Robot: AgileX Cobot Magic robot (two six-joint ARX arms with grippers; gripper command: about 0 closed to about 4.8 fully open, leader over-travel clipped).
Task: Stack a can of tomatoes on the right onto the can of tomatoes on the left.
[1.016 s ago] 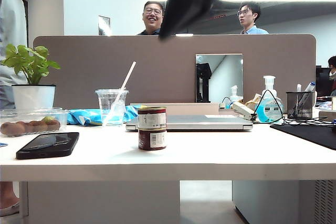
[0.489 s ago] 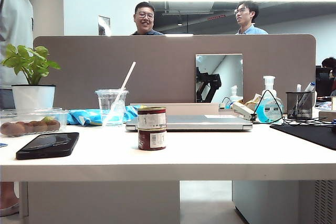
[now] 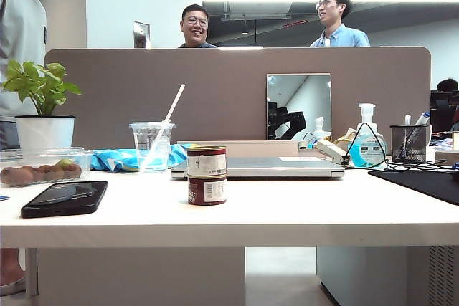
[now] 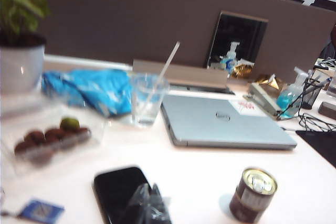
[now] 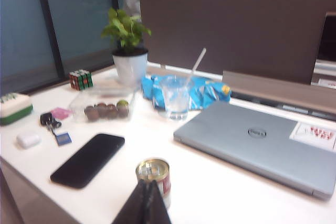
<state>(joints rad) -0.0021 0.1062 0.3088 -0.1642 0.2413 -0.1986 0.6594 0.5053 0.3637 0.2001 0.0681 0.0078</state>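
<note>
Two tomato cans stand stacked on the white table [image 3: 301,213], in front of the laptop. The upper can [image 3: 207,160] has a white and red label and rests squarely on the darker lower can [image 3: 207,190]. Neither gripper shows in the exterior view. In the left wrist view my left gripper [image 4: 150,186] hangs shut and empty above the phone [image 4: 118,190], well away from the stack [image 4: 253,195]. In the right wrist view my right gripper [image 5: 148,183] is shut and empty, raised just in front of the stack [image 5: 153,171], apart from it.
A silver laptop [image 3: 265,166] lies behind the cans. A black phone [image 3: 64,198], a box of fruit [image 3: 39,168], a plastic cup with a straw [image 3: 152,145], a blue bag [image 3: 122,158] and a potted plant [image 3: 44,116] stand at the left. A sanitiser bottle [image 3: 367,147] and a pen cup [image 3: 410,142] stand at the right.
A dark blurred arm that crossed the top of the exterior view a second ago has left it. The stacked cans have not moved.
</note>
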